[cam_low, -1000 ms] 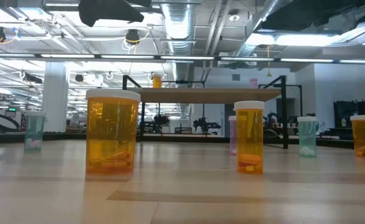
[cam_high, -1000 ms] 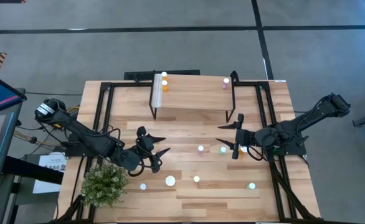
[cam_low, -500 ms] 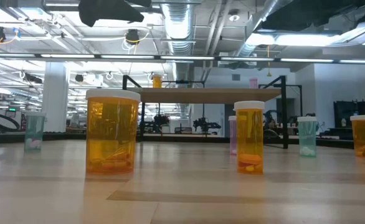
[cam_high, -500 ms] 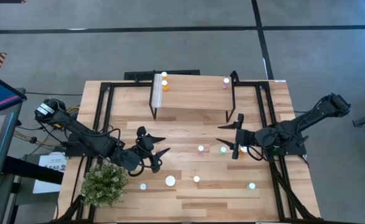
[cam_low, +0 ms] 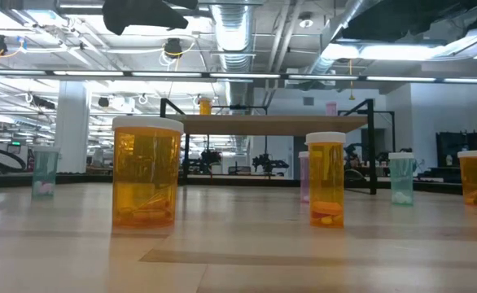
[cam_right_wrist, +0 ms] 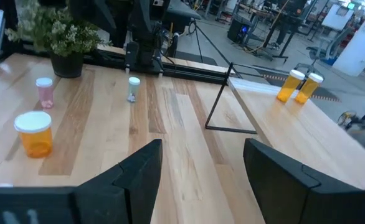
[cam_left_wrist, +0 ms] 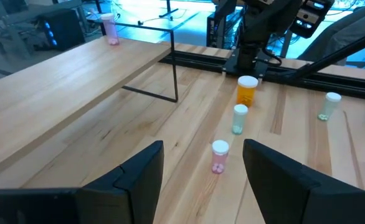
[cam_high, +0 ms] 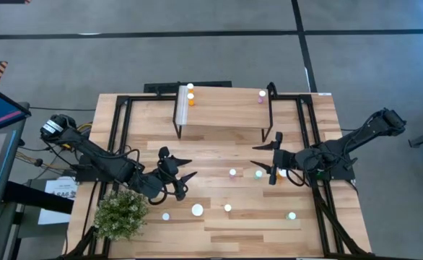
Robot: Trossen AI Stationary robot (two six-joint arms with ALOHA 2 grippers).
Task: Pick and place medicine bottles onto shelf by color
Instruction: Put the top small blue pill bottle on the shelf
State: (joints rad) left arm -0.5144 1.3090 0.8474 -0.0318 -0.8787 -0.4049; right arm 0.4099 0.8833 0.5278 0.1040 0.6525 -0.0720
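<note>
Both the left gripper [cam_high: 185,175] and the right gripper [cam_high: 266,156] hang open and empty. The step in hand appears to be selecting among the medicine bottles [cam_high: 232,172]. Next likely requires the right gripper to close on the teal one just ahead, then reach the shelf [cam_high: 226,108].

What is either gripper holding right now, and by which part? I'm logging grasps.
Nothing is held. The left gripper and the right gripper both hang open over the wooden table, fingers empty.

Bottles [cam_high: 197,209] on table [cam_high: 219,238] and shelf [cam_high: 226,108]

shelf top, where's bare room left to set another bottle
The shelf is bare across its whole middle, between the two orange bottles at its left end and the pink bottle at its right end. Only those ends are taken. Both claws are open, off the shelf.
</note>
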